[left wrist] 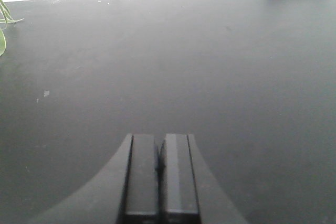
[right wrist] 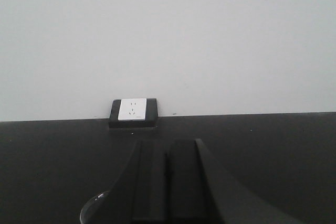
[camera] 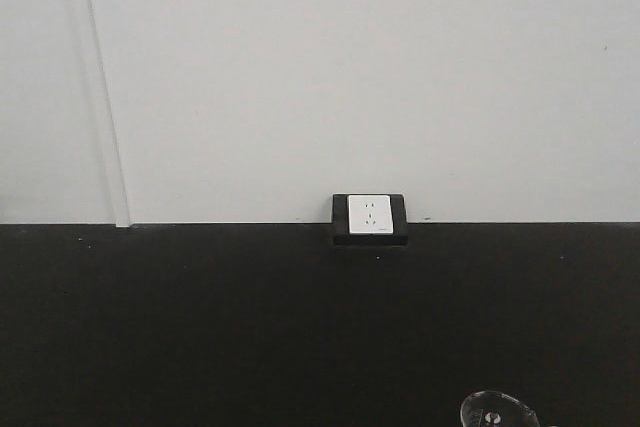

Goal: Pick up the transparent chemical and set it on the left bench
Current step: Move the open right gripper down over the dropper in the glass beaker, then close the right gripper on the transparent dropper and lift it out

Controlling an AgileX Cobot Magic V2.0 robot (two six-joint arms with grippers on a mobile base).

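A clear glass vessel's rim (camera: 497,411) shows at the bottom right of the front view, on the black bench (camera: 200,327); this looks like the transparent chemical. Its rim (right wrist: 93,206) also appears at the lower left of the right wrist view, just left of my right gripper (right wrist: 167,148), whose jaws are shut with nothing between them. My left gripper (left wrist: 159,140) hovers over bare black bench (left wrist: 157,51), jaws pressed together and empty. Most of the vessel is cut off by the frame edges.
A white wall socket in a black housing (camera: 369,217) sits where the bench meets the white wall (camera: 350,67); the same socket (right wrist: 132,109) shows in the right wrist view. A green plant leaf (left wrist: 3,22) pokes in at the far left of the left wrist view.
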